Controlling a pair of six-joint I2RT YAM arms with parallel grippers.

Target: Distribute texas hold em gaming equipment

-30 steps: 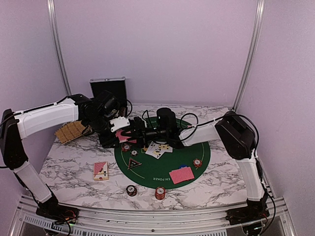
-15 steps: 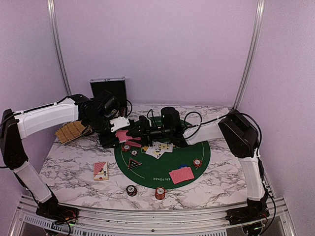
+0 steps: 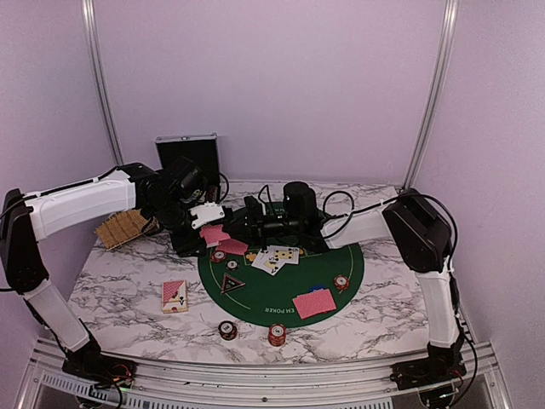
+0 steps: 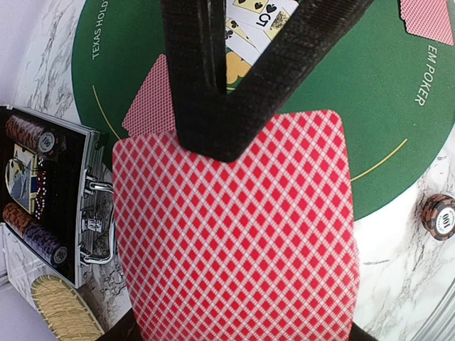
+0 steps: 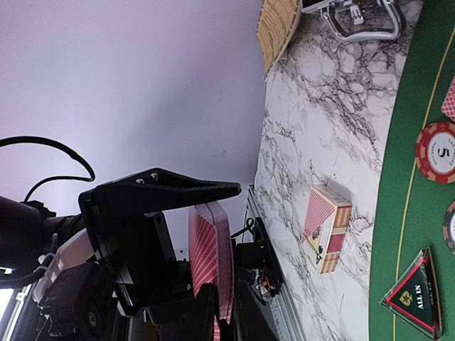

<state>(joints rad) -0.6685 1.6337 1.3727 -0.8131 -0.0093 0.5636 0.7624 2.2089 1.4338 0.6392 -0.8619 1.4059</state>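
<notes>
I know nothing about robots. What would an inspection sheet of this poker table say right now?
Surface: marble table with a round green mat on it.
Job's things: face-up cards and face-down cards on the mat; chips on mat and marble; triangular marker on the mat.
Clutter: card box, open silver case, tan woven item.
Grippers: left gripper holding a red-backed deck; right gripper at the deck's edge, grip unclear.
Cables: black cables loop along the right arm.
Surroundings: lilac walls, metal frame posts.
</notes>
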